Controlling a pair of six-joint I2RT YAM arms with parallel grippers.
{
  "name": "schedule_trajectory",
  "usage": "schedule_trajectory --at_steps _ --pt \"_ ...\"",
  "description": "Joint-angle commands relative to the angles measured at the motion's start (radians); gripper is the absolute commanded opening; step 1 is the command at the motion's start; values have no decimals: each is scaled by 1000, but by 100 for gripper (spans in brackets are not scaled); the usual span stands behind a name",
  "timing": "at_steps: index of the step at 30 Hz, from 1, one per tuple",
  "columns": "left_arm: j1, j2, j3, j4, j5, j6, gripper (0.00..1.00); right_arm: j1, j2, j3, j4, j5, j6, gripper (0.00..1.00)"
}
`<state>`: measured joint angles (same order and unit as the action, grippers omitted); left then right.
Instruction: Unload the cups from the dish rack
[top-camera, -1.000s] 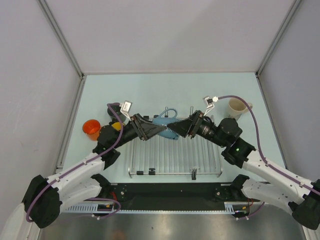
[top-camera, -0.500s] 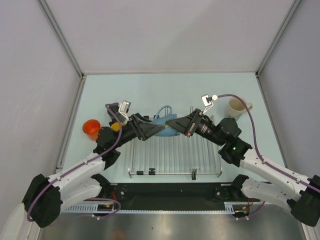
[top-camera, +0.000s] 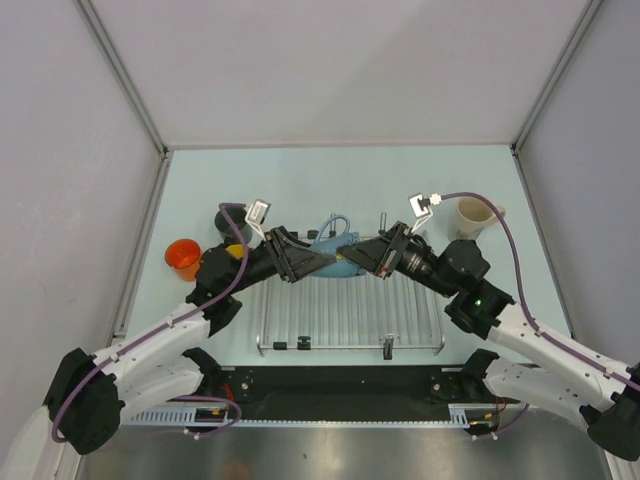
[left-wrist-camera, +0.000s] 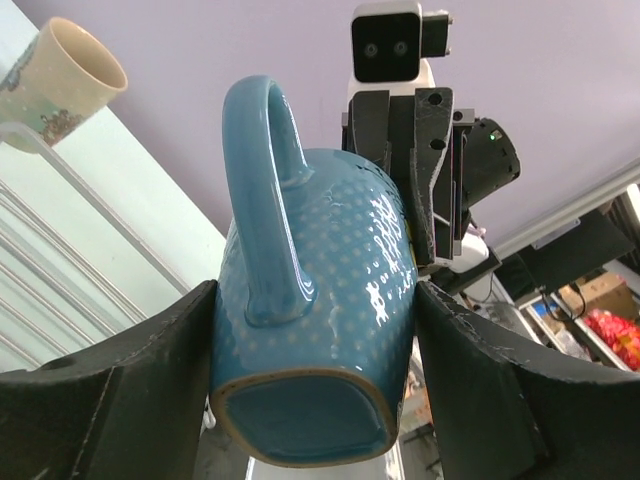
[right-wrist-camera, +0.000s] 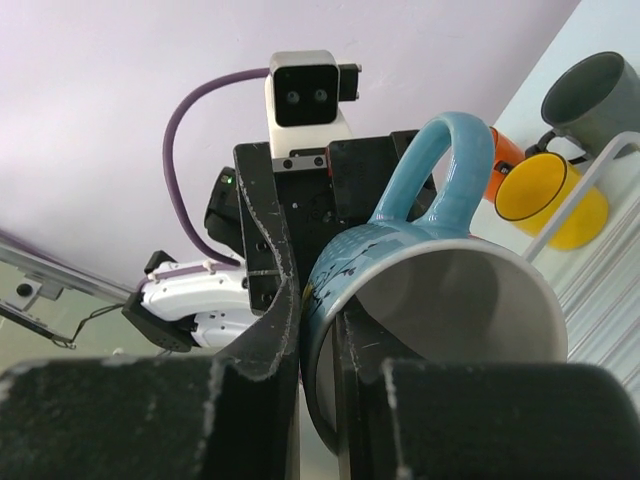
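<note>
From the top camera I counted one dish rack at the near middle of the table and four cups for certain. An orange cup sat by the table's left edge, with a yellow cup beside it, half under my left arm. A cream cup was toward the far right corner. The blue cup was over the rack's far edge, between both claws. A dark shape past the yellow one may have been a fifth; I could not tell from there.

On the left wrist camera the blue cup was glossy and dotted, lying on its side with its base toward the lens and its handle up. The left gripper clasped its body, one finger on each flank.

On the right wrist camera the right gripper pinched the cup's wall, one finger inside the grey-white interior and one outside. Behind it were the orange and yellow cups and a grey cup, which made five.
</note>
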<state>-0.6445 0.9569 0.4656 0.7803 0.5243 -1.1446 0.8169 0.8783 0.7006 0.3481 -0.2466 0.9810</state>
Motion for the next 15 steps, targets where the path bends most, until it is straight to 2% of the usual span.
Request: schedule_trajectory --at_steps 1,3,8,13,14,15 --pt "26 -21 80 -98 -64 78 59 1 -94 34 -116 88 -122 0" --pt "32 -17 91 -130 -75 91 81 -1 -116 48 -162 102 -140 0" --pt "36 19 131 -170 -87 98 100 -2 -157 76 -221 130 -166 0" --pt "45 37 162 -213 -118 111 100 -2 -180 111 -305 179 -217 0" --pt "49 39 165 -228 -128 115 100 -2 -173 155 -337 206 -238 0" --pt "49 34 169 -274 -147 127 100 -1 -159 184 -438 239 -260 0"
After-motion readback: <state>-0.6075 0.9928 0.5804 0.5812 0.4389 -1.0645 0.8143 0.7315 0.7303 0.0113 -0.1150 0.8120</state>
